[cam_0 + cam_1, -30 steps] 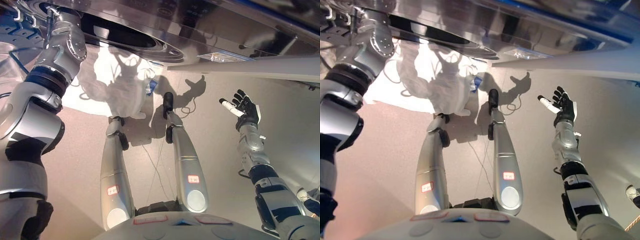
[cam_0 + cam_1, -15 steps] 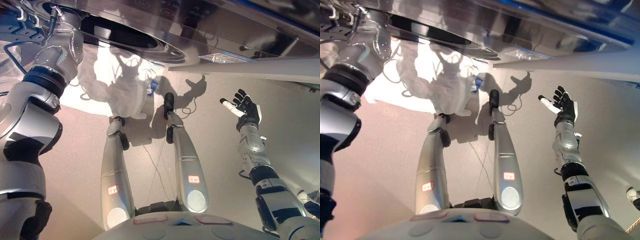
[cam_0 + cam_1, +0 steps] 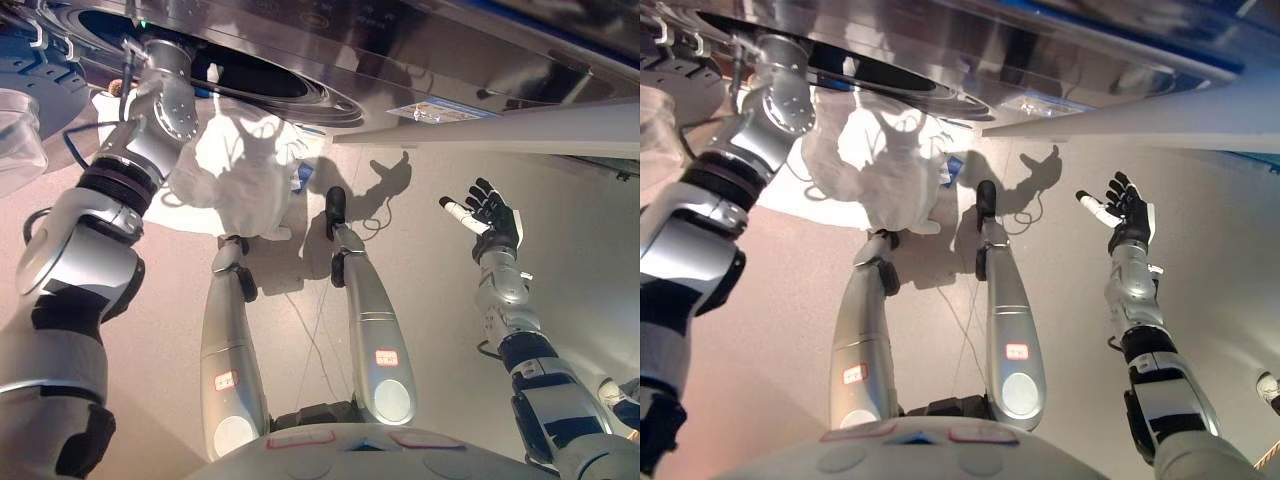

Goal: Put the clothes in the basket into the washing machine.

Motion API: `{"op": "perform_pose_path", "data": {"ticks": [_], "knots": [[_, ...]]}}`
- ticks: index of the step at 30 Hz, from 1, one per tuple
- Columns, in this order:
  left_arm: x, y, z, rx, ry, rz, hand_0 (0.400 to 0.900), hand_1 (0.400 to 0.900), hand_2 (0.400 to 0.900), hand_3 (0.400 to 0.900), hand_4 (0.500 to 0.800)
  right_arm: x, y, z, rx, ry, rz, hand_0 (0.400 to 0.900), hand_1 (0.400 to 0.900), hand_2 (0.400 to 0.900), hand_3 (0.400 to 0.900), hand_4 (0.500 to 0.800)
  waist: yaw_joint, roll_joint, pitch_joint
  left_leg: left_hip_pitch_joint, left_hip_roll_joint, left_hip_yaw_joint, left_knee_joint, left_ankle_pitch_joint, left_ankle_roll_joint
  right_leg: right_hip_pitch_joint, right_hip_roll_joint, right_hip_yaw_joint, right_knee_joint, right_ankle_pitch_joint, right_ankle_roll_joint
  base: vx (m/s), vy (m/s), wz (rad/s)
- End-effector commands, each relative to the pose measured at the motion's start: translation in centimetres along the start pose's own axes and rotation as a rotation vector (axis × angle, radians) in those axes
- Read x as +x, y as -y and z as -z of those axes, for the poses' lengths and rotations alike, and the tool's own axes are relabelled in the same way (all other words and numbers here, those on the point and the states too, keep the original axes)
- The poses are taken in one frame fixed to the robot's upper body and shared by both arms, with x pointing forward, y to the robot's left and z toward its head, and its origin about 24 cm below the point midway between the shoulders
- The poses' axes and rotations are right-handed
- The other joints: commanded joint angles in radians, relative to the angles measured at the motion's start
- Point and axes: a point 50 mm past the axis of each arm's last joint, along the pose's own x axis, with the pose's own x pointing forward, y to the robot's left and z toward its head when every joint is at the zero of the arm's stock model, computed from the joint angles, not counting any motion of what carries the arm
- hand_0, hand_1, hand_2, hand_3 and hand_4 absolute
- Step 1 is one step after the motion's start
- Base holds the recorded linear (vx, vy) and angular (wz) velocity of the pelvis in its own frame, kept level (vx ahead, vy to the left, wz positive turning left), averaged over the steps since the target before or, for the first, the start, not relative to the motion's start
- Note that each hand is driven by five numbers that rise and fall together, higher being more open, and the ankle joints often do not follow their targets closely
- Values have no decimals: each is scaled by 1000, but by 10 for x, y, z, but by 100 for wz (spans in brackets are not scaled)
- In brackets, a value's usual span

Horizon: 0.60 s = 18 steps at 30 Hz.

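Observation:
The washing machine point(image 3: 420, 45) fills the top of both views, and its dark round opening point(image 3: 265, 75) faces me at the upper left. A white garment point(image 3: 245, 170) lies bunched on the floor below that opening. My left arm point(image 3: 125, 170) reaches up along the garment's left side to the rim of the opening, where the hand itself is hidden. My right hand point(image 3: 490, 215) is held out in the air at the right, open, well away from the garment and touching nothing.
A clear rounded part point(image 3: 15, 130), perhaps the machine's door, shows at the left edge. A small blue item point(image 3: 305, 175) peeks out beside the garment's right edge. A pale ledge point(image 3: 500, 130) juts out at the upper right above grey floor point(image 3: 420, 300).
My left arm has swung right and down, closer to the garment. The garment looks unchanged. The right hand has not moved.

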Motion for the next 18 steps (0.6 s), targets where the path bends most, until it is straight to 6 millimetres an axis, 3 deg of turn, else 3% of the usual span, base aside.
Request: {"op": "perform_pose_path", "data": {"ticks": [1,9,18], "knots": [[-22,22,2,-75,20,-10,900,900,900,900,800,-25,50,22,-86,-31,126,900,900,900,900,800,4,53,-165,-34,7,-102,3,-40,-29,31,41,-42,19,-82,1,-4,-22,9],[-53,56,12,-103,-33,72,900,900,900,900,800,-28,48,24,-74,-30,139,900,900,900,900,800,24,52,-153,-48,4,-113,44,-54,-25,19,43,-49,74,-110,-7,-7,-16,5],[-103,89,27,-362,-192,106,900,900,900,900,800,-34,46,34,-54,-54,162,900,900,900,900,800,50,47,-128,-52,-1,-121,71,-61,-22,14,39,-61,114,-128,-15,-6,-24,6]]}}
